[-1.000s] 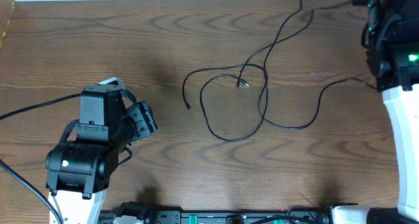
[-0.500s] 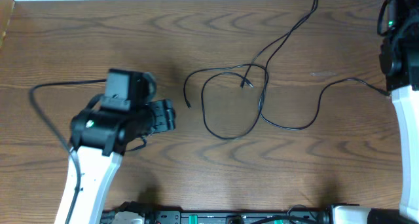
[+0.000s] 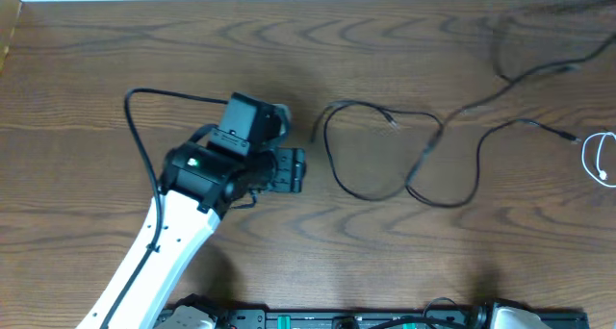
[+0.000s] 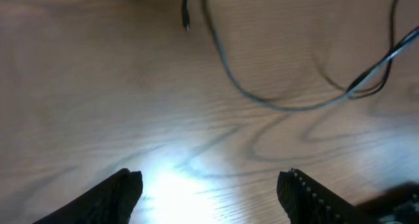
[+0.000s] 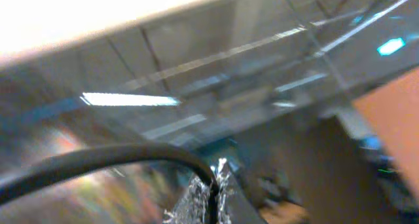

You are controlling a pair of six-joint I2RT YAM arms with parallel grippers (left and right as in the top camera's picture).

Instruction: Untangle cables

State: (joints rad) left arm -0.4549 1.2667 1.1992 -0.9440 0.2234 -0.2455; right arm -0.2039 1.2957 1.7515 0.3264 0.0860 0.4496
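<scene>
The left gripper point(image 4: 213, 191) has its fingers point(image 4: 124, 188) spread wide apart with nothing between them, hanging well above the bare wooden table point(image 4: 98, 86) where a bright patch of light falls. Just ahead of them in the left wrist view lies a black plug end point(image 4: 185, 24), and beside it a black strand sweeps in a long curve across the wood. From overhead, the left gripper point(image 3: 294, 170) points toward the right side of the picture, just beside the near edge of a loose loop. The cables point(image 3: 421, 167) lie spread over the middle and right part of the table point(image 3: 144, 40): thin black strands that form one open loop, cross each other beside it, and run on toward the far right corner, where they blur. A white cable point(image 3: 586, 156) curls at the right edge, well apart from the left gripper. The right gripper point(image 5: 211, 188) does not show from overhead; in its own wrist view its fingers point(image 5: 196, 198) are pressed together on a black cable point(image 5: 111, 155), which arcs in from the left and ends at their tips. Behind them that view is blurred, showing only ceiling lights and a dim room.
</scene>
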